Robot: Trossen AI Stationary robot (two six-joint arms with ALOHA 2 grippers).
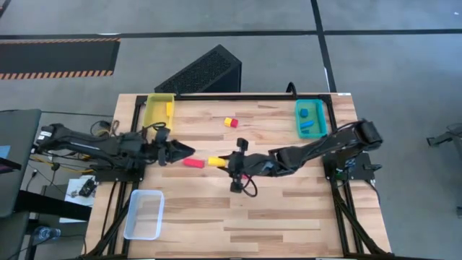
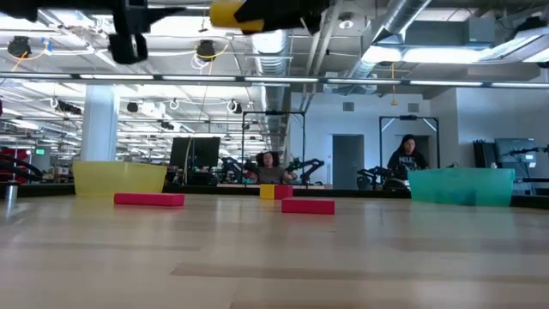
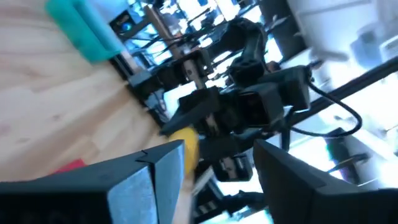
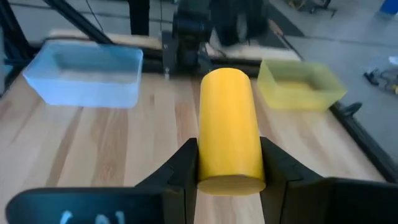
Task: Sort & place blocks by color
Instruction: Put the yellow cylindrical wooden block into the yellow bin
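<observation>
Yellow block: clamped in my right gripper, frame centre, above the table. My left gripper empty, fingers apart. Sorted, I judge: one yellow in yellow tray, blues in teal tray. Left: two red blocks, red-yellow pair.

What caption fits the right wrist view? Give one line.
Right hand shut on a yellow block, facing the clear tray and yellow tray.

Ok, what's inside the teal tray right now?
From above, the teal tray holds two blue blocks and something small and dark near its far end. In the low view its wall hides the contents.
</observation>
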